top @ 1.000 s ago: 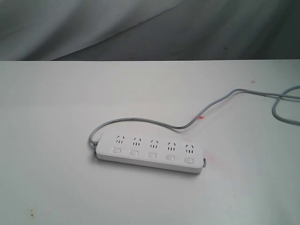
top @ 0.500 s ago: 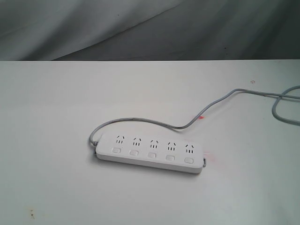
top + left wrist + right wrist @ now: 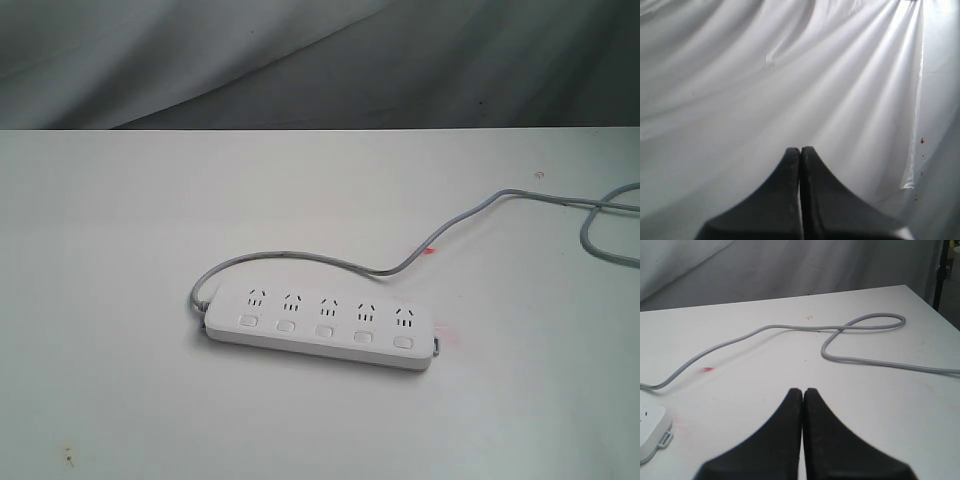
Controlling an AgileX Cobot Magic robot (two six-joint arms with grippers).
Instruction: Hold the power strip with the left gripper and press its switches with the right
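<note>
The white power strip (image 3: 320, 326) lies flat on the white table (image 3: 120, 230), slightly slanted, with five sockets and a row of five switches (image 3: 325, 331) along its near side. Its grey cord (image 3: 400, 265) leaves the left end, loops behind and runs off to the right. Neither arm shows in the exterior view. My left gripper (image 3: 800, 150) is shut with nothing in it and faces folded white cloth; the strip is out of its view. My right gripper (image 3: 803, 391) is shut and empty above the table, with one end of the power strip (image 3: 650, 432) off to its side.
The cord (image 3: 860, 330) forms a loop on the table ahead of the right gripper. A small red mark (image 3: 431, 251) lies by the cord. Grey draped cloth (image 3: 300, 60) hangs behind the table's far edge.
</note>
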